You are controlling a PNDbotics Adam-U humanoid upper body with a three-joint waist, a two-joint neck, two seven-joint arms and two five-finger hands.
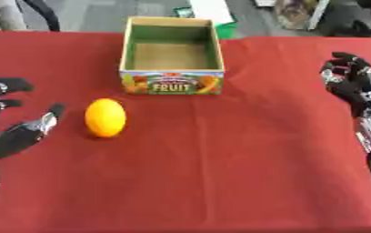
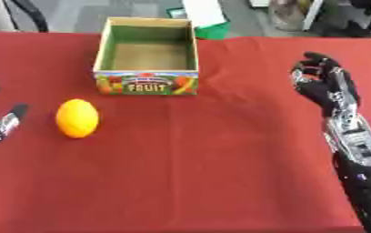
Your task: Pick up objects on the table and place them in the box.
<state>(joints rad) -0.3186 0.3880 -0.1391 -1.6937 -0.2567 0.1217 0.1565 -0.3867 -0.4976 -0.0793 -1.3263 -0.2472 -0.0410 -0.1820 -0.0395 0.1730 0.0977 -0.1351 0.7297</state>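
Red cloth (image 1: 220,182) covers our table, w/ floor clutter beyond the far edge. Our left hand (image 1: 13,134) hangs just beside the orange fruit (image 1: 105,117), fingers spread and relaxed, nothing held. Our right hand (image 2: 324,86) idles far right, fingers lightly bent, also holding nothing. Fruit lies front-left of the box (image 1: 172,84), near but apart; box looks bare inside.

Step in hand, we judge: grasp the fruit. We'd come from its left side, thumb opposite fingers around the middle since it's round & may roll, then lift clear of the box wall before lowering in.

Count: 1 fruit, 1 box, 2 hands.
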